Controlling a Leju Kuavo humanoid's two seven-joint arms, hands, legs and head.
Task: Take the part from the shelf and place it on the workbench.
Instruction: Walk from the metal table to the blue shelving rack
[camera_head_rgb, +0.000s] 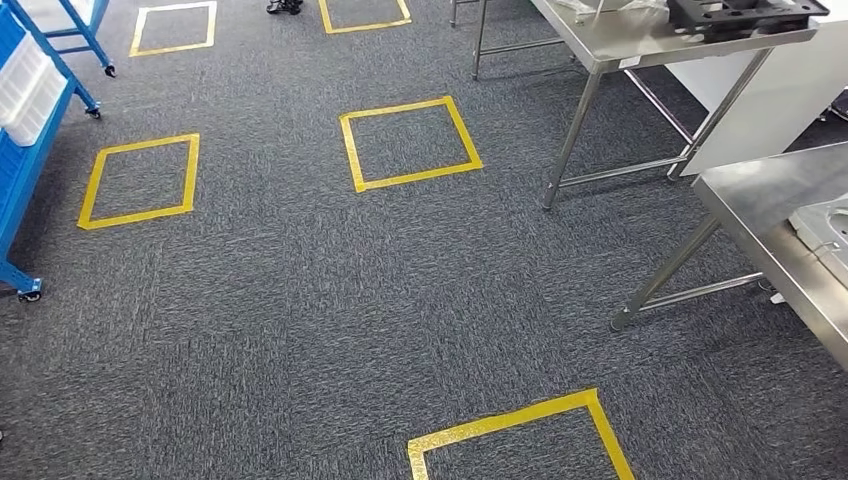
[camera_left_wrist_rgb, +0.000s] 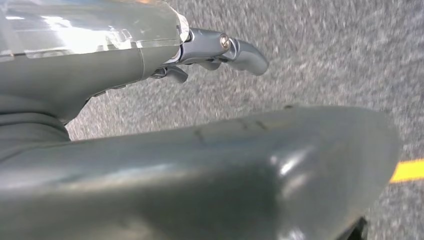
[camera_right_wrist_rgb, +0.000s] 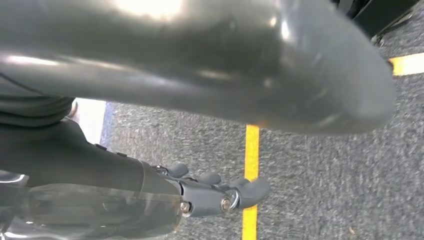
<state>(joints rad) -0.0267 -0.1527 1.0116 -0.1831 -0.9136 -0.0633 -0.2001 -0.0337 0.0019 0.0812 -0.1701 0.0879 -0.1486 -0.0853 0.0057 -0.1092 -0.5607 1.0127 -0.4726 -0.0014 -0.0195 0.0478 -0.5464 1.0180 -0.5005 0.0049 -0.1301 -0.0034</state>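
A blue shelf (camera_head_rgb: 22, 150) on castors stands at the left edge of the head view, with white bins (camera_head_rgb: 30, 85) on it. A steel workbench (camera_head_rgb: 775, 215) comes in at the right edge, and a pale object (camera_head_rgb: 828, 232) lies on it. No part can be told in the bins. My left hand (camera_left_wrist_rgb: 220, 50) hangs over grey carpet with its fingers loosely extended and nothing in them. My right hand (camera_right_wrist_rgb: 220, 192) hangs the same way above a yellow tape line (camera_right_wrist_rgb: 250, 165), also holding nothing.
A second steel table (camera_head_rgb: 640, 40) stands at the back right and carries a black fixture (camera_head_rgb: 745, 12). Yellow tape squares (camera_head_rgb: 408, 142) mark the grey carpet, one close in front (camera_head_rgb: 520, 430). A further blue rack (camera_head_rgb: 85, 25) stands at the back left.
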